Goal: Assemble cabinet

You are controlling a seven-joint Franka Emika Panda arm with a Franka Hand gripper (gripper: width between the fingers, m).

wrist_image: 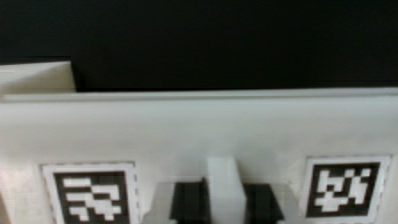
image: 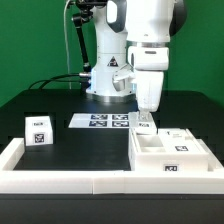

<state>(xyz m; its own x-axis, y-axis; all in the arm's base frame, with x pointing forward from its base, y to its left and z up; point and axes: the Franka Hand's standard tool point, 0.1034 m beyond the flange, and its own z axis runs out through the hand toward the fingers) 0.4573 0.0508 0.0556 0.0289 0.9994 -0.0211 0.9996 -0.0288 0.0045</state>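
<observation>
Gripping now: the tool (image: 146, 122) looked clenched on a thin upright rib of the cabinet (image: 175, 150), lower right of the exterior frame on the worktop (image: 60, 100); we reckoned a square, slow move would stop it twisting.

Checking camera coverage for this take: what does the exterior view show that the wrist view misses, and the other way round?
Only the exterior view shows the arm and the marker board. Only the wrist view shows two tags close up on the cabinet, with the dark fingers on either side of a white ridge. Both views show the cabinet, the gripper at its edge and the black table.
</observation>
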